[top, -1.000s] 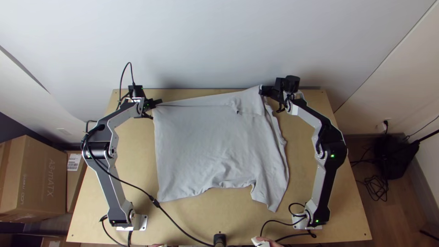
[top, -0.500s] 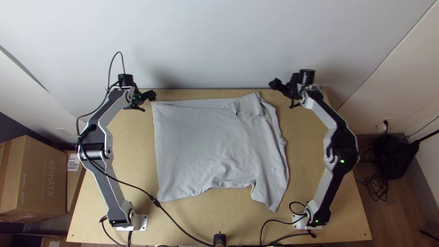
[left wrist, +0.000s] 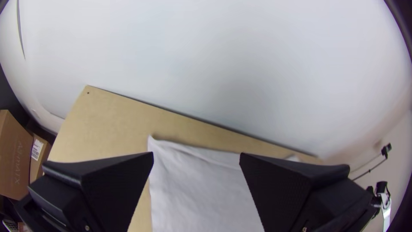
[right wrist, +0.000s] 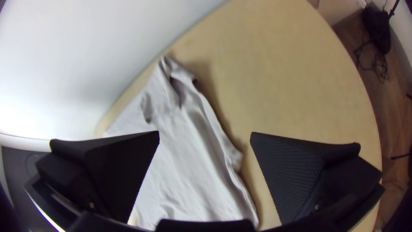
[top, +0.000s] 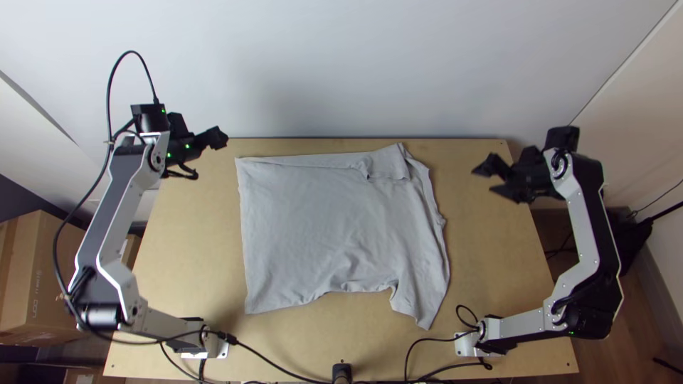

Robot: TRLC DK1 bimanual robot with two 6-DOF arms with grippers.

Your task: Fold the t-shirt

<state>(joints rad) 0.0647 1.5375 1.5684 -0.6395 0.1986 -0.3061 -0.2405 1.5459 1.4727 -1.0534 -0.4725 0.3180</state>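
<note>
T-shirt (top: 313, 227) spread on table (top: 185, 249), rumpled near far right corner. Lies right and nearer of left gripper (top: 215, 137), left of right gripper (top: 484, 178), apart from both. Each gripper wide, empty. Lettering on one cardboard box (left wrist: 13, 163), white label (left wrist: 37, 148) on another. Count: one t-shirt, two grippers, at least two boxes.

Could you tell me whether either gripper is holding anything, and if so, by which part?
Nothing is held: the left gripper and the right gripper are both open, away from the t-shirt.
</note>
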